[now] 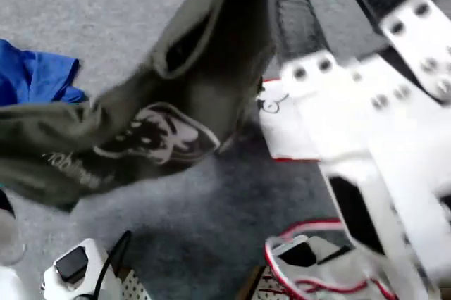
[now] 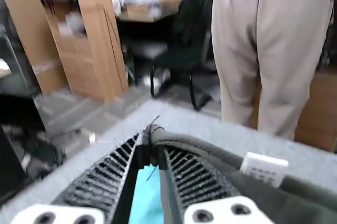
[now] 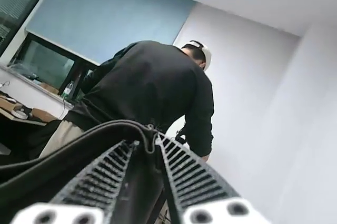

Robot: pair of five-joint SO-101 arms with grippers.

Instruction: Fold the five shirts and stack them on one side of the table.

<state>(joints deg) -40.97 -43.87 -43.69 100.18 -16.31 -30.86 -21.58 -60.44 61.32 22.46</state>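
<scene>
1. High view: the olive shirt (image 1: 162, 124) hangs above the table (image 1: 211, 222), limp and light. It will sag, so hem or shoulders suit best. A white shirt (image 1: 285, 131) lies beneath an arm (image 1: 380, 145), and a blue shirt (image 1: 35, 78) sits well apart.
2. Left wrist view: the left gripper (image 2: 151, 139) is pinched tight on its edge.
3. Right wrist view: the right gripper (image 3: 150, 139) is clamped on dark cloth, probably the same shirt.

The right pincer (image 3: 149, 140) clamps a fold of dark shirt (image 3: 68, 149).
</scene>
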